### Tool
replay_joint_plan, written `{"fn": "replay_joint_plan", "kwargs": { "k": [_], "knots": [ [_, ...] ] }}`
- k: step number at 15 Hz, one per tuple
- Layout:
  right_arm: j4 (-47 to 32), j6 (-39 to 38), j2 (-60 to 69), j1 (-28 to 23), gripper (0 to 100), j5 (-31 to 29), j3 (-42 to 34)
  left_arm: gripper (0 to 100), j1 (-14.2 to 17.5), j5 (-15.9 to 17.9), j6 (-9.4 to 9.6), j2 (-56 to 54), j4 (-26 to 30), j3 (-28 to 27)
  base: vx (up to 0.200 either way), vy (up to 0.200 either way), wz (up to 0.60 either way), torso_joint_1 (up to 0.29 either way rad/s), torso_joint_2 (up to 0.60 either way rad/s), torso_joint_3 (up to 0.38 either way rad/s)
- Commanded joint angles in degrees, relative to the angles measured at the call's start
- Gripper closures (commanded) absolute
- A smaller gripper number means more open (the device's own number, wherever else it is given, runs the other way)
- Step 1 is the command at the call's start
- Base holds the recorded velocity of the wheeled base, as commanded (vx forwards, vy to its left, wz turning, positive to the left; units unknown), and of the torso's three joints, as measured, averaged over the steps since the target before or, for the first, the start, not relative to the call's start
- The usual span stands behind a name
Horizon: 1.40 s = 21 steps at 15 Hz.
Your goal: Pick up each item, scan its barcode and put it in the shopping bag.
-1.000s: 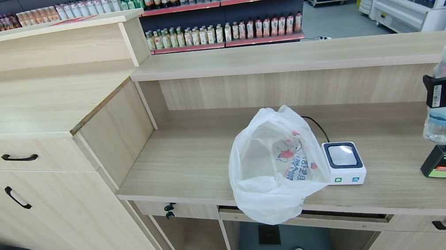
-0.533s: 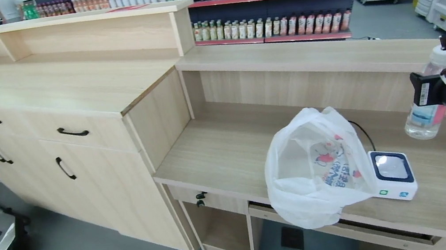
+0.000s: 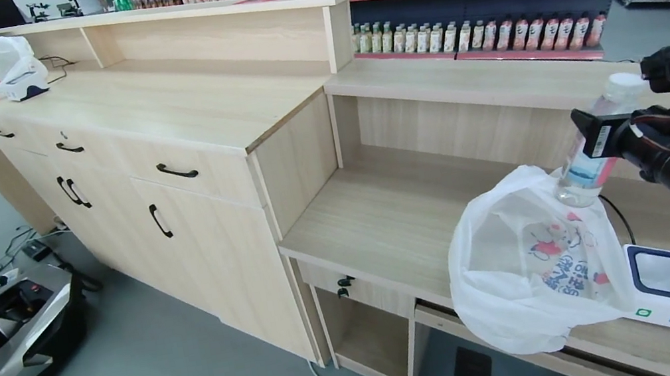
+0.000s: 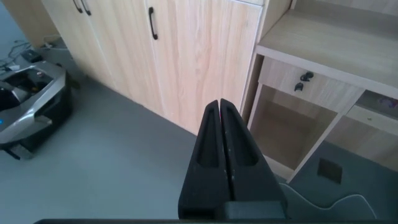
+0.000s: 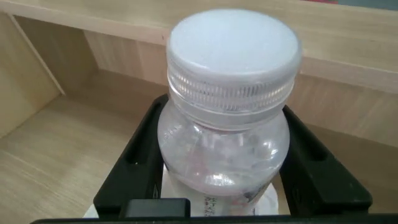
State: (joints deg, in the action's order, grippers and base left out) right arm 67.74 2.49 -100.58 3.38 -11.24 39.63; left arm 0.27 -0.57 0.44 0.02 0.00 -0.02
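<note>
My right claw [image 3: 596, 140] grips the water bottle [image 3: 583, 174] just above the shopping bag [image 3: 522, 266], at its 1 o'clock rim. I judge that only the drop-in is left for this item. The scanner [image 3: 662, 281] sits on the tabletop [image 3: 380, 221] at the bag's 4 o'clock. My left claw [image 4: 221, 143] is closed and empty.

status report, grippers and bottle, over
Right gripper shut on water bottle. Bottle tilted, base at the shopping bag mouth, not dropped yet. Left gripper shut, empty, low by the cabinets. Bag mouth unblocked; scanner beside it.

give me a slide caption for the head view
Right gripper holds a tilted water bottle at the rim of the open white shopping bag, beside the scanner on the wooden counter.
</note>
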Motion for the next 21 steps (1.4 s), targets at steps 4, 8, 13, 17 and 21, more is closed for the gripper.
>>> {"fn": "replay_joint_plan", "kwargs": {
  "k": [4, 8, 13, 17, 21],
  "knots": [
    [4.7, 0.4, -15.3, 0.0, 100, 1.2, 3.4, 100, 0.0, 0.0, 0.0, 0.0, 0.0, 0.0, 0.0, 0.0, 0.0, 0.0, 0.0, 0.0],
    [5.3, 1.2, -19.5, 0.0, 100, 3.2, 5.1, 100, 0.0, 0.0, 0.0, 0.0, 0.0, 0.0, 0.0, 0.0, 0.0, 0.0, 0.0, 0.0],
    [11.1, 2.8, -25.8, 0.6, 100, 8.3, 5.5, 100, 0.0, 0.0, 0.0, 0.0, 0.0, 0.0, 0.0, 0.0, 0.0, 0.0, 0.0, 0.0],
    [12.1, 2.9, -31.2, 0.6, 100, 9.1, 9.9, 100, 0.0, 0.0, 0.0, 0.0, 0.0, 0.0, 0.0, 0.0, 0.0, 0.0, 0.0, 0.0],
    [12.9, 3.1, -34.3, 0.5, 100, 11.0, 13.3, 100, 0.0, 0.0, 0.0, 0.0, 0.0, 0.0, 0.0, 0.0, 0.0, 0.0, 0.0, 0.0]
  ]
}}
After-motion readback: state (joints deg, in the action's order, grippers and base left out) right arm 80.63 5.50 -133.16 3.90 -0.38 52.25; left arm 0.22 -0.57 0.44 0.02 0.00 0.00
